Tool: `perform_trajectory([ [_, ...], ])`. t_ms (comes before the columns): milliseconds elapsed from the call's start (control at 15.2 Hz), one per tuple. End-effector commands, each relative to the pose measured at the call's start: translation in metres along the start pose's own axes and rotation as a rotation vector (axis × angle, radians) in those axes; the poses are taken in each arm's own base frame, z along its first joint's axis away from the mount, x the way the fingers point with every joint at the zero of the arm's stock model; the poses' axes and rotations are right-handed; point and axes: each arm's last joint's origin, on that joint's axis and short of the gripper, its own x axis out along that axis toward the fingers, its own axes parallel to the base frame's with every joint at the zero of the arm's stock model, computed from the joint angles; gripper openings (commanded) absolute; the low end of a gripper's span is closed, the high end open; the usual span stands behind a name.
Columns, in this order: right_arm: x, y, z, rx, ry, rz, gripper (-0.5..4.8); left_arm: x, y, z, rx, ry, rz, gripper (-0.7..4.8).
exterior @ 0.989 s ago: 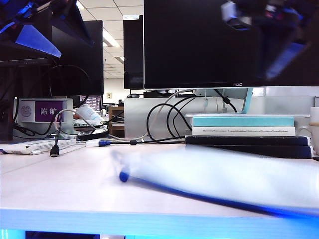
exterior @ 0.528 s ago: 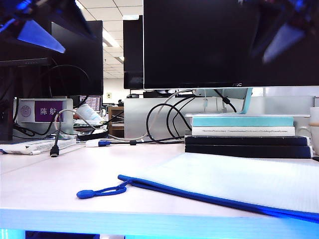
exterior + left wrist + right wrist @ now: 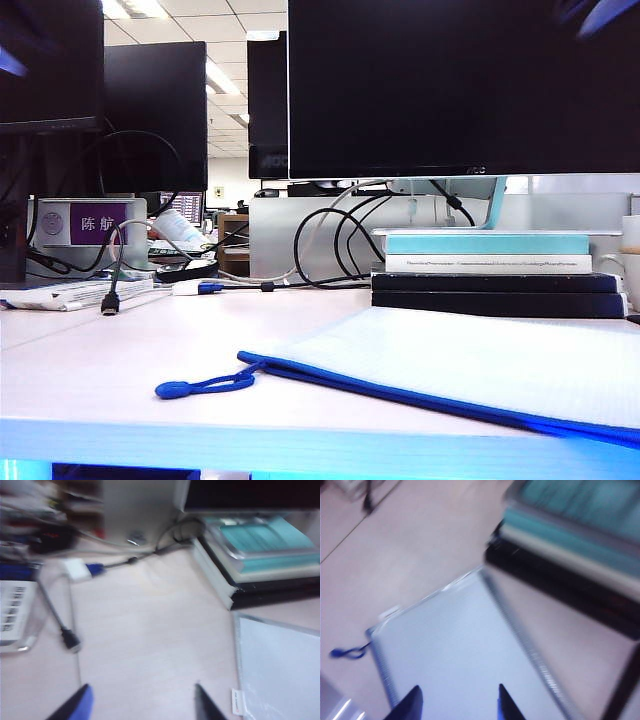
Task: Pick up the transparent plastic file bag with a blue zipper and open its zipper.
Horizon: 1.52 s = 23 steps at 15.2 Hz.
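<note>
The transparent plastic file bag (image 3: 480, 365) lies flat on the table at the front right, just before a stack of books. Its blue zipper (image 3: 400, 395) runs along the near edge and ends in a blue looped cord pull (image 3: 200, 384) stretched out to the left. My right gripper (image 3: 458, 700) hangs open above the bag (image 3: 465, 655), nothing between its fingers; the cord pull (image 3: 345, 653) lies off to one side. My left gripper (image 3: 142, 702) is open over bare table, beside the bag's corner (image 3: 280, 675). In the exterior view only faint blurs at the top corners show the arms.
Stacked books (image 3: 495, 270) stand behind the bag under a large black monitor (image 3: 460, 90). Black cables (image 3: 330, 240) loop behind them. A dangling cable plug (image 3: 109, 303), papers (image 3: 70, 292) and a purple name plate (image 3: 97, 222) sit at the left. The table's front edge (image 3: 200, 440) is close.
A second ago the bag was a moving blur; it now lies still with its cord pull stretched out. Both grippers have moved up out of the exterior view and narrowed a little.
</note>
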Motion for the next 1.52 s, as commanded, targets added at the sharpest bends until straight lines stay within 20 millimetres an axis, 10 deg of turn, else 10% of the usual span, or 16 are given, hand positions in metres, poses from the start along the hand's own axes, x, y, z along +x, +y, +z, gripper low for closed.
perform_trajectory([
  [66,-0.026,0.009,-0.011,0.007,-0.141,-0.144,1.87,-0.017,-0.004,-0.002,-0.016,0.012,0.068,2.68],
  [396,-0.059,0.027,-0.066,0.050,-0.382,-0.312,1.33,-0.044,-0.027,-0.013,0.014,-0.051,0.149,1.71],
  [528,-0.061,0.035,-0.107,0.082,-0.582,-0.293,0.24,-0.068,-0.038,-0.031,-0.023,-0.210,0.259,1.70],
  [725,-0.055,0.040,-0.158,0.156,-0.811,-0.284,-0.07,-0.086,-0.047,-0.058,-0.046,-0.420,0.314,0.44],
  [1121,0.023,0.014,-0.204,0.259,-0.824,-0.199,-0.06,-0.054,-0.032,-0.119,-0.053,-0.393,0.347,-0.06],
  [1517,0.053,0.002,-0.234,0.354,-0.690,-0.347,-0.04,-0.035,-0.022,-0.162,-0.011,-0.263,0.398,-0.06],
])
